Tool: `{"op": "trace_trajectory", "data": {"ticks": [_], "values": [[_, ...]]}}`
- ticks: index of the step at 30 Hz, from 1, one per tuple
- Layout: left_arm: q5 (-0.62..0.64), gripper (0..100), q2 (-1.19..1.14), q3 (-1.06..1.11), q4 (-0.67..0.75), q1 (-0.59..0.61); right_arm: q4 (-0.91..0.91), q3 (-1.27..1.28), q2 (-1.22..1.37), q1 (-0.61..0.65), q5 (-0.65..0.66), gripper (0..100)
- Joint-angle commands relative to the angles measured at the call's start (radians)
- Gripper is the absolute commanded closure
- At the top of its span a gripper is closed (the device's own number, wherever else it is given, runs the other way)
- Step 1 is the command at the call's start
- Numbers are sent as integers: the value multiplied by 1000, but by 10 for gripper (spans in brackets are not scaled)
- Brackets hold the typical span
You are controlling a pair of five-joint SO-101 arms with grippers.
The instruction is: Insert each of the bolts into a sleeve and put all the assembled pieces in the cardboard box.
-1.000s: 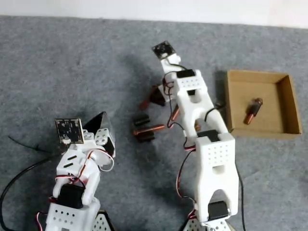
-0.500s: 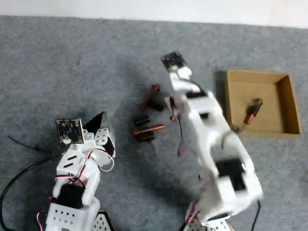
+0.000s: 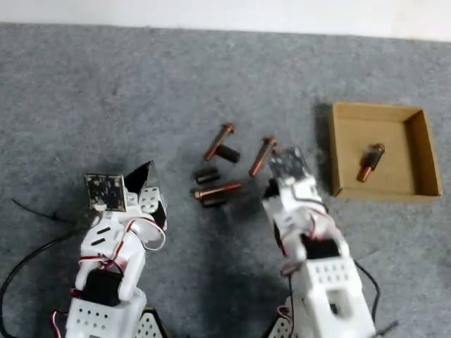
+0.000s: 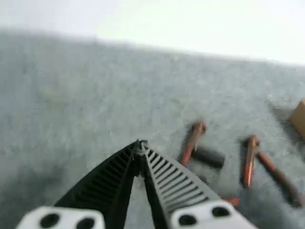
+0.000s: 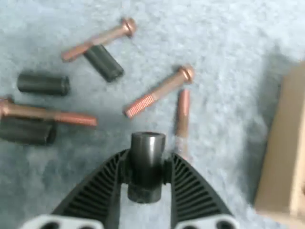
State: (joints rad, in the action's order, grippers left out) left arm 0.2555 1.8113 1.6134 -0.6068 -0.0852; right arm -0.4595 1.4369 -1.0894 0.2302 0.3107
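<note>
Clamping a sleeve [image 5: 147,143] in the right gripper [image 5: 146,161], left gripper [image 4: 141,147] pinched together; next, probably lining up a bolt [image 5: 159,91].

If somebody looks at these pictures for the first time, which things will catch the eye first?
First the right gripper, shut on a black sleeve. Ahead of it, copper bolts and other sleeves lie scattered on the grey carpet in the middle of the table. At the right side stands the cardboard box, with one assembled piece inside.
</note>
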Motion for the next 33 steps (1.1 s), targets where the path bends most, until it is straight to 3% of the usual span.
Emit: {"op": "trace_trajectory", "data": {"ticks": [1, 5, 8, 10, 15, 21, 33], "values": [[-38, 981, -28, -114, 17, -102, -116, 62, -292, -36, -8, 994], [-86, 907, -262, -205, 25, -292, -286, 130, -578, -41, -25, 994], [-86, 866, -549, -338, 94, -346, -440, 145, -762, -45, -58, 994], [-86, 851, -766, -450, 135, -366, -483, 142, -754, -71, -63, 994], [-84, 819, -1293, -754, 150, -438, -432, 150, -716, -177, -63, 994], [-84, 796, -1785, -1075, 147, -479, -383, 186, -716, -191, -63, 994], [-84, 800, -2249, -1521, 146, -469, -358, 197, -716, -191, -58, 994]]}}
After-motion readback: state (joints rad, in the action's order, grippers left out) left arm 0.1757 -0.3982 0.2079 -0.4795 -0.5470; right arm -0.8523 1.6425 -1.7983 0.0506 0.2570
